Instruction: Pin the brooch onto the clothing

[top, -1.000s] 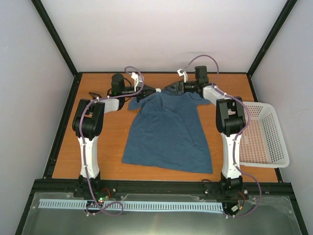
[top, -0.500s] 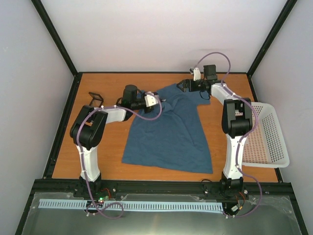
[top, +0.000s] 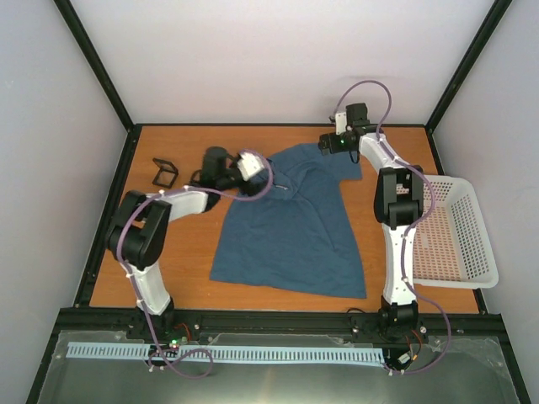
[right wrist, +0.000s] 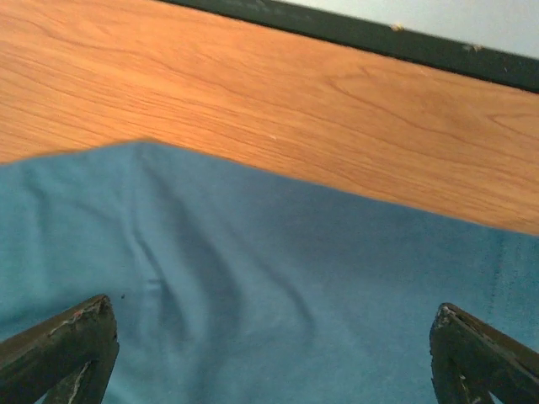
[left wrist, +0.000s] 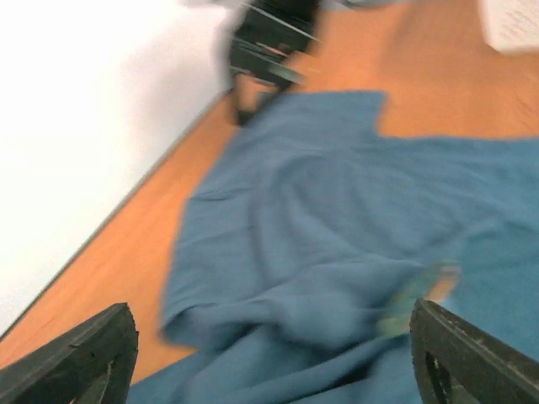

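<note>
The clothing [top: 286,227], a dark teal T-shirt, lies flat on the table with its neck toward the back wall. My left gripper [top: 268,171] hovers over the rumpled left shoulder and collar. In the blurred left wrist view this gripper [left wrist: 269,316] is open, its fingers [left wrist: 84,362] wide apart over folds of the clothing [left wrist: 337,210]. A blurred pale greenish piece, apparently the brooch [left wrist: 418,292], lies on the cloth beside the right finger. My right gripper [top: 328,143] is open over the far right sleeve. In its wrist view this gripper [right wrist: 271,307] holds nothing above the clothing [right wrist: 253,295].
A small black angular holder [top: 166,172] stands at the back left of the wooden table [top: 185,252]. A white mesh basket [top: 459,227] sits off the table's right edge. The black frame edge [right wrist: 379,38] runs just beyond the sleeve.
My left gripper stayed over the collar and shoulder area and went from shut to open. My right arm pulled back toward the far right sleeve.
</note>
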